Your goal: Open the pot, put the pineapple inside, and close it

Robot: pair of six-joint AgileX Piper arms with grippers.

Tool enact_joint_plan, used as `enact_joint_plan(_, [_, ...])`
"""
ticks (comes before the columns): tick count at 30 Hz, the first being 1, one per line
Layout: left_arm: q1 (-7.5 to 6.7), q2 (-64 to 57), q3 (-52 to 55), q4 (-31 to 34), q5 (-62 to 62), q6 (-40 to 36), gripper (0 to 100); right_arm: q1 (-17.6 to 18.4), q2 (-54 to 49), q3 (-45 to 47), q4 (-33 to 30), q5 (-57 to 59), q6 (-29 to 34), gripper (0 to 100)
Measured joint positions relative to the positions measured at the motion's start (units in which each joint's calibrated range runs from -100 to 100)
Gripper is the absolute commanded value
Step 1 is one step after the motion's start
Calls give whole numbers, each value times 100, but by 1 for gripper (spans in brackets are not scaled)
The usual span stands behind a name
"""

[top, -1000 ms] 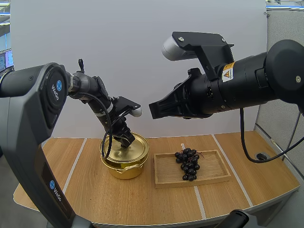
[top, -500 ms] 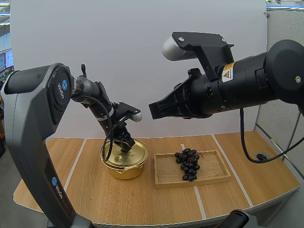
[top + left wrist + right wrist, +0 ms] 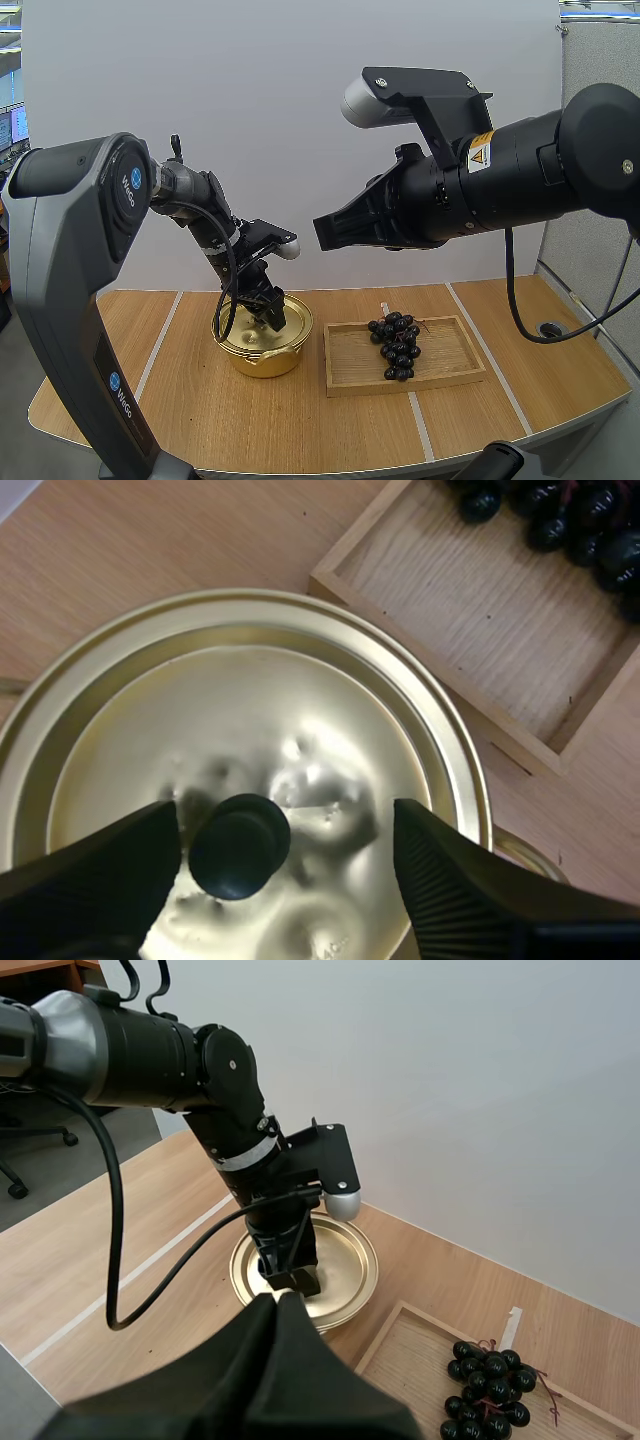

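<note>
Gold lid (image 3: 300,720) looks thin, stiff, slick, probably light; grip its black knob (image 3: 240,845), which left gripper (image 3: 283,825) straddles, spread wide. Lidded pot (image 3: 262,352) stands toward table's (image 3: 300,425) left edge, beside tray (image 3: 345,375); right gripper (image 3: 277,1308) clenched, empty.

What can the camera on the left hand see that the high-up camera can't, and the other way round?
Left wrist view: up close, the black knob on the lid, standing between the ribbed fingers of the open left hand, no longer pinched.

High view: the golden pot under the lid, and the right hand raised in the air, well above the table things.

Both: the lid sitting on the pot, the wooden tray beside it, and the bunch of grapes lying in the tray.
</note>
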Motion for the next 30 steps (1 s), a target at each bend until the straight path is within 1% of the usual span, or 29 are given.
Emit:
enact_joint_plan(6, [0, -228, 0, 35, 192, 19, 100, 0, 0, 0, 0, 0, 0, 0])
enact_joint_plan(9, [0, -616, 0, 49, 209, 32, 100, 0, 0, 0, 0, 0, 0, 0])
enact_joint_plan(16, [0, -1994, -522, 389, 410, -142, 100, 0, 0, 0, 0, 0, 0, 0])
enact_joint_plan(19, [0, -2385, -731, 513, 548, -177, 100, 0, 0, 0, 0, 0, 0, 0])
enact_joint_plan(22, [0, -3153, -1051, 666, 682, -198, 100, 0, 0, 0, 0, 0, 0, 0])
enact_joint_plan(25, [0, -3436, -1142, 736, 706, -198, 100, 0, 0, 0, 0, 0, 0, 0])
enact_joint_plan(27, [0, -3974, -1289, 766, 728, -211, 100, 0, 0, 0, 0, 0, 0, 0])
enact_joint_plan(28, [0, -4566, -1453, 780, 728, -211, 100, 0, 0, 0, 0, 0, 0, 0])
enact_joint_plan(30, [0, -5030, -1557, 780, 743, -221, 100, 0, 0, 0, 0, 0, 0, 0])
